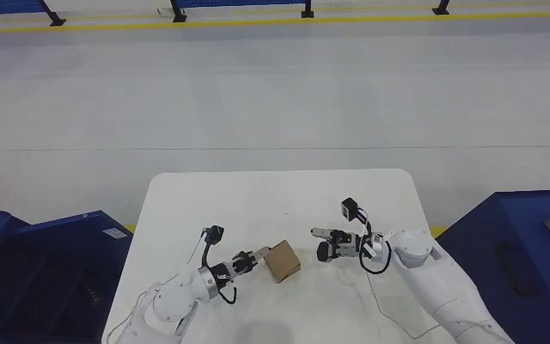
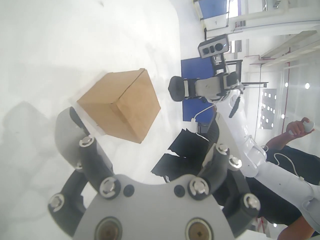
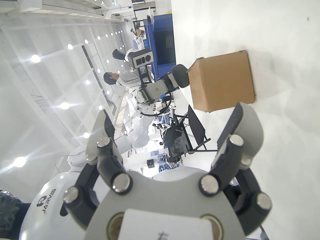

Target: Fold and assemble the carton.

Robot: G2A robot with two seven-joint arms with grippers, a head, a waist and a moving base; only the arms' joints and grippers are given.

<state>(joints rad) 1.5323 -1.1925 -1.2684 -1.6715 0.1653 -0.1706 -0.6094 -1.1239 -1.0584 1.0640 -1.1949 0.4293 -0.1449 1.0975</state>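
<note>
Carton (image 1: 283, 261) first: where is it?

On the white surface (image 1: 258, 198), toward the near edge and roughly midway across, between the two arms. It is a brown cardboard cube, turned at an angle to the surface's edges.

Any flap standing open?

None that I can see. Every face in view is shut, and the left wrist view shows a seam running across one face of the carton (image 2: 120, 106).

And the left claw?

The left claw (image 1: 258, 254) is low at the carton's left side, spread and gripping nothing. In its own wrist view, one finger (image 2: 72, 118) lies just beside the carton's lower edge.

Is it touching?

I cannot tell. From the right wrist view, a black pad (image 3: 180, 76) of the left claw sits right up against the side of the carton (image 3: 222, 81), but I cannot make out contact.

The right claw?

The right claw (image 1: 319, 242) is on the opposite side, with a strip of bare surface between it and the carton. It is spread wide and empty, pointing toward the carton's right face.
</note>
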